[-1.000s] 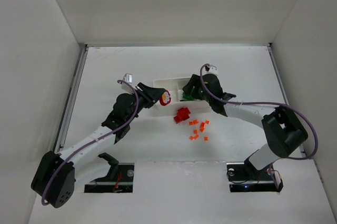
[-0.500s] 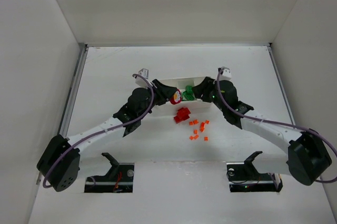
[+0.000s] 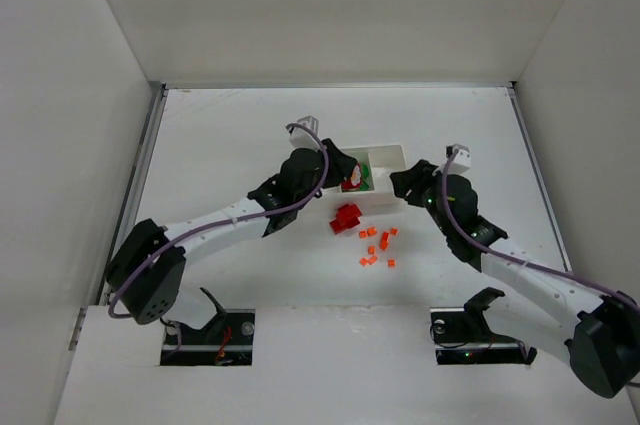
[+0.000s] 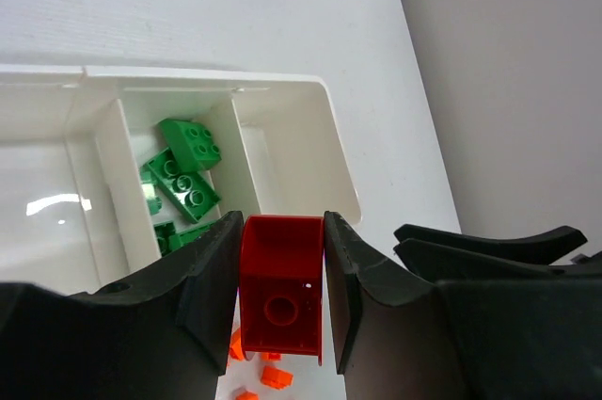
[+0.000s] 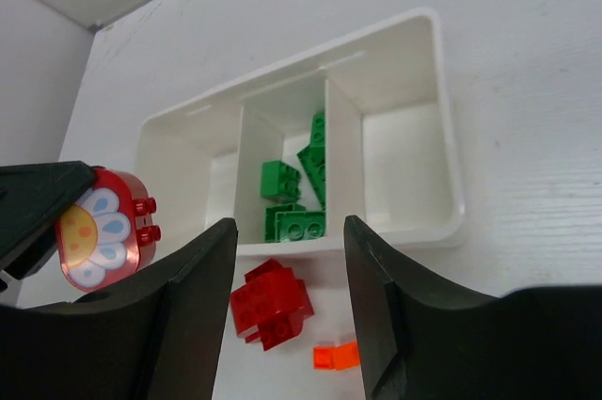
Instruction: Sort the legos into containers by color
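My left gripper point(image 4: 280, 301) is shut on a red lego point(image 4: 281, 295) with a flower face point(image 5: 97, 240), held above the near edge of the white tray point(image 4: 334, 151). In the top view the left gripper point(image 3: 348, 181) is over the tray point(image 3: 388, 156). Green legos point(image 4: 183, 174) lie in the tray's middle compartment point(image 5: 299, 195); both outer compartments look bare. My right gripper point(image 5: 287, 311) is open and empty, just right of the tray in the top view point(image 3: 404, 181). Red legos point(image 3: 346, 218) point(image 5: 271, 301) and several orange bits point(image 3: 378, 244) lie on the table in front of the tray.
White walls enclose the table on the left, back and right. A metal rail point(image 3: 135, 190) runs along the left edge. The arm bases point(image 3: 215, 330) sit at the near edge.
My left gripper has moved right with the red flower lego, from the tray's left end to over it. My right gripper has pulled back right, off the tray.
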